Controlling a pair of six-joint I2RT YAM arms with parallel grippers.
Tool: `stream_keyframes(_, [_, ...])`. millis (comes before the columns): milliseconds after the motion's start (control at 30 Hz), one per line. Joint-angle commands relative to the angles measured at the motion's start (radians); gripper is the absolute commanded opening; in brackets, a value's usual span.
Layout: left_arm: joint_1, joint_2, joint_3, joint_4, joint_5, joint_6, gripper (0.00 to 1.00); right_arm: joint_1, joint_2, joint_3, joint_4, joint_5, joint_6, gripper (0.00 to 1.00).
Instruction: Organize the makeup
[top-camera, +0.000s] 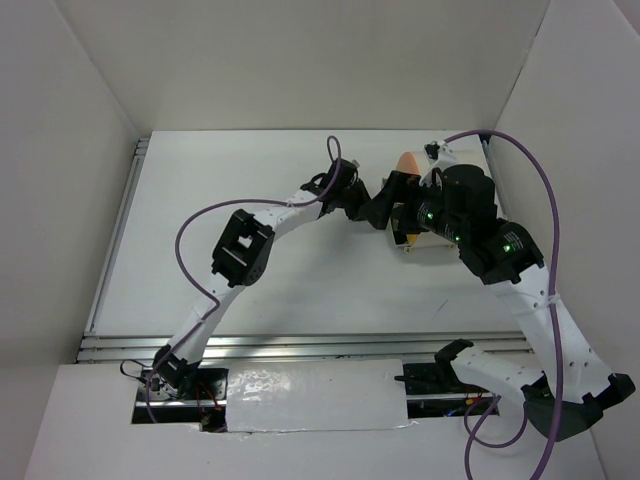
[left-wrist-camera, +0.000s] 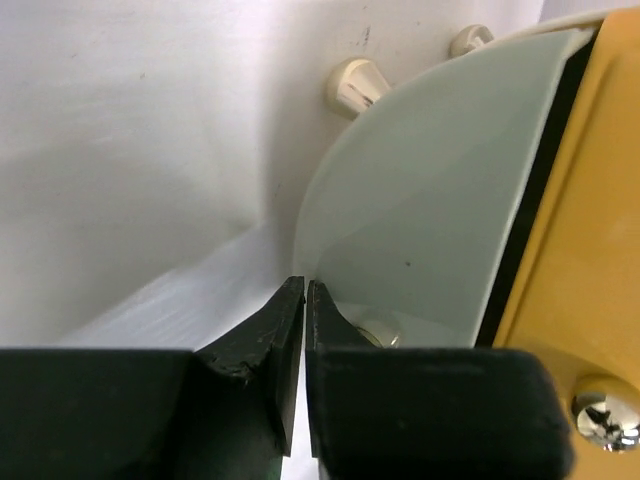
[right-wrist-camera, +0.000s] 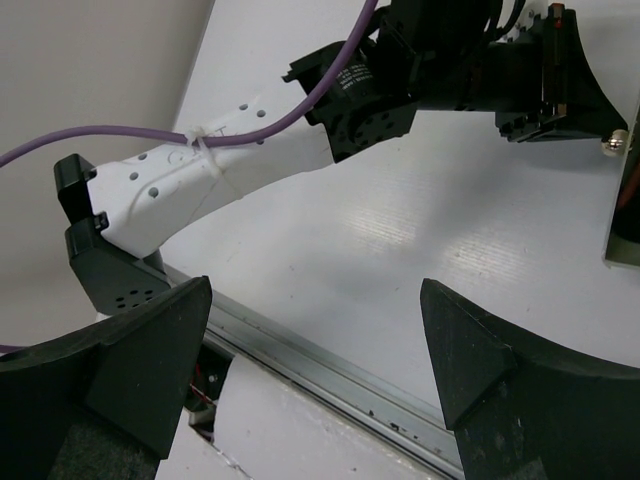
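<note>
None of the makeup (tube, brushes, sticks, applicator) shows in any view. My left gripper (top-camera: 385, 208) is shut, with only a hairline gap and nothing visibly between its jaws (left-wrist-camera: 304, 290). It sits right at the curved edge of a pale glossy panel (left-wrist-camera: 430, 200) on the cream drum-shaped box with the orange face (left-wrist-camera: 590, 250), at the table's far right. My right gripper (right-wrist-camera: 315, 290) is wide open and empty above bare table. In the top view its fingers point left from its wrist (top-camera: 455, 205), which hovers over the box (top-camera: 412, 246).
Cream knobs (left-wrist-camera: 355, 85) stick out from the box near the white wall. The left arm (right-wrist-camera: 240, 150) crosses the right wrist view. The metal rail at the table's near edge (right-wrist-camera: 330, 375) lies well away from the right gripper. White walls enclose the table (top-camera: 250, 290).
</note>
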Motion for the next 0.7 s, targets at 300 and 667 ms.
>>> stream_keyframes(300, [-0.024, 0.121, 0.128, 0.181, 0.081, -0.121, 0.25, 0.008, -0.024, -0.006, 0.005, 0.018, -0.014, 0.93])
stream_keyframes(667, [-0.024, 0.173, 0.178, 0.236, 0.092, -0.164, 0.31, 0.008, -0.024, -0.009, 0.000, 0.035, -0.025, 0.93])
